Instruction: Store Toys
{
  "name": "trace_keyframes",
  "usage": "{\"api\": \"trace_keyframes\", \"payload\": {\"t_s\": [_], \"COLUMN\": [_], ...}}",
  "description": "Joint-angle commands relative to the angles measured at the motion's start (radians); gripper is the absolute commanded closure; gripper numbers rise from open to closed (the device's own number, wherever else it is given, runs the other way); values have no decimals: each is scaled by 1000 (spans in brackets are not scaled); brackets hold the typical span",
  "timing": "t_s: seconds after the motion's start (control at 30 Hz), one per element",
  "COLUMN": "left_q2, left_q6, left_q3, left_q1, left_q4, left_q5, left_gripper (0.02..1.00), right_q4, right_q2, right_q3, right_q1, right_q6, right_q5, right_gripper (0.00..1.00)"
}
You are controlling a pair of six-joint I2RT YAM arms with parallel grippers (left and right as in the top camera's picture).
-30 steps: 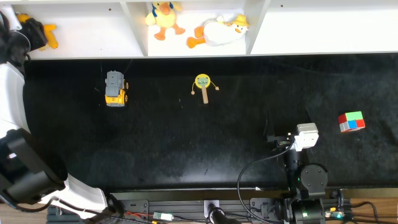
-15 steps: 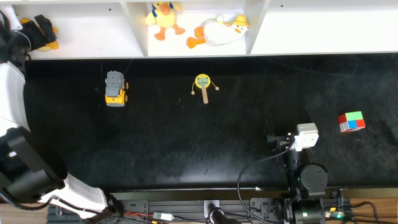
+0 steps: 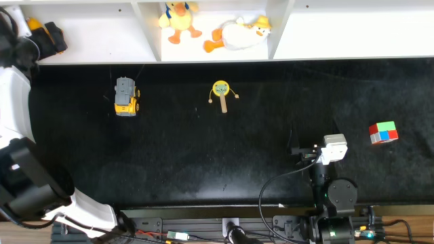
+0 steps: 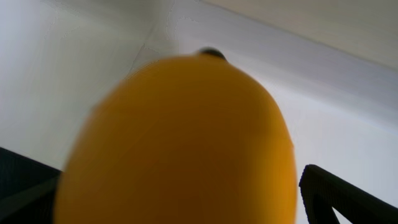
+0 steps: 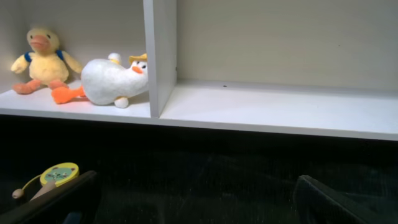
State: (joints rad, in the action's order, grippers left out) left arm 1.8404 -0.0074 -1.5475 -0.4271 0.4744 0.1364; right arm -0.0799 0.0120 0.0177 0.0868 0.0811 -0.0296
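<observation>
Toys: six in view, three at the white shelf (image 3: 102, 41) along the far edge and three out on the black table (image 3: 203, 163).
Orange toy (image 4: 180, 143): at the far left, inside the shelf's left compartment, between the left gripper's open fingers. From the wrist it is a rounded, blurred orange mass with a small dark spot on top. Its kind cannot be told, nor whether it touches the shelf floor.
Left gripper (image 3: 49, 39): at the far left, in the left compartment. Its jaws are open around the orange toy, with one dark finger showing on either side of it.
Yellow duck (image 3: 179, 17): sits upright in the middle compartment, at its left side.
White duck (image 3: 237, 34): lies on its side just right of the yellow duck, its head toward the divider on the right.
Truck (image 3: 125, 96): grey and yellow, on the left part of the table, near the shelf's front edge.
Rattle (image 3: 222, 91): a yellow disc on a wooden handle, on the table in front of the middle compartment, well right of the truck.
Cube (image 3: 383, 132): red, green and blue faces, on the table at the right, well apart from the other toys.
Right gripper (image 5: 198, 186): well above the near part of the table, right of centre, facing the shelf. Its fingers are spread wide with nothing between them.
</observation>
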Motion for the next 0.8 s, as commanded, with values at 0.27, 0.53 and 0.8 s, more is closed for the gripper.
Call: {"api": "trace_keyframes", "payload": {"t_s": [0.27,0.53,0.8], "left_q2": [-132,-367,-760], "left_q6": [106,116,90], "left_q3": [16,280,633], "left_q1": [4,4,99], "left_q4": [112,106,88], "left_q5": [-72,-120,-39], "left_gripper": [20,20,20], "right_q4": [3,3,3], "right_q2": [-8,-8,-8], "right_q3": [-13,-13,-13], "right_q1": [-2,-2,-2], "right_q6": [-7,-7,-7], "right_q5": [8,7,7], "right_gripper": [5,7,7]}}
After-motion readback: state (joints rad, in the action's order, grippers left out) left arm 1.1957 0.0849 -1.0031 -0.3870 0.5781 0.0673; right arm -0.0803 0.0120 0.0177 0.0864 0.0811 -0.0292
